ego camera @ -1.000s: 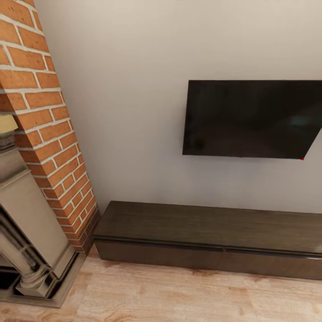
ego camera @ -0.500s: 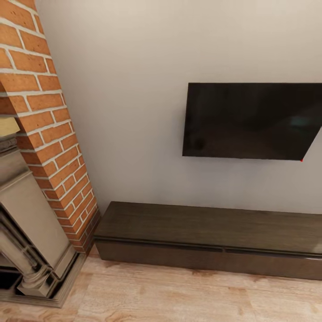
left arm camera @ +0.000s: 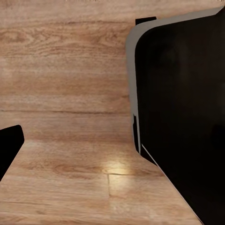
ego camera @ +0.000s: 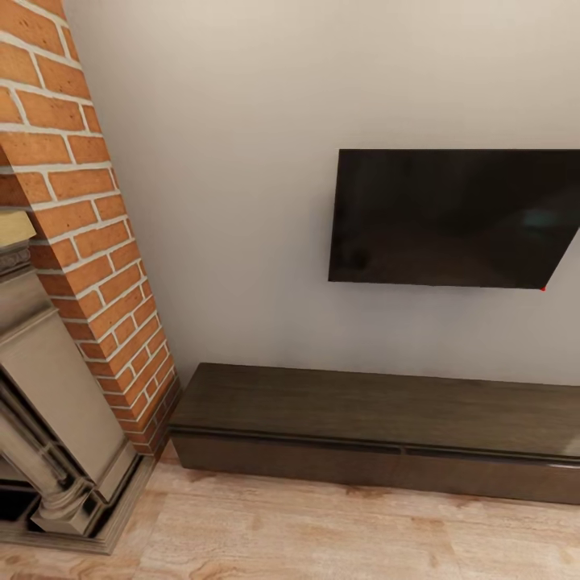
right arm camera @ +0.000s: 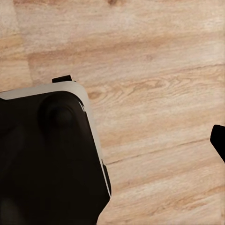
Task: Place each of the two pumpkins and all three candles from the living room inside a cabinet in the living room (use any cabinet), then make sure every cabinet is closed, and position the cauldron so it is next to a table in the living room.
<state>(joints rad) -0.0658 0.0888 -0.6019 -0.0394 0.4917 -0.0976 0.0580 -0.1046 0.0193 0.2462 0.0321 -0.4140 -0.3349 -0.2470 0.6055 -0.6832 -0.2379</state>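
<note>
Grippers first: honestly can't tell if either is spread or pinched; the left wrist view just has a black fingertip (left arm camera: 9, 143) poking in over the light wood plank floor (left arm camera: 65, 93), next to the robot's black base with its grey rim (left arm camera: 187, 108); the right wrist view has another dark tip (right arm camera: 219, 138) at the edge, same floor, same base. From the head, the long low dark brown wooden cabinet (ego camera: 379, 427) sits against the pale wall under a black wall-mounted TV (ego camera: 451, 217), drawer fronts all flush and shut, so its contents are hidden; a red brick chimney column (ego camera: 80, 234) and grey stone fireplace surround (ego camera: 48, 419) stand just beside its end.
</note>
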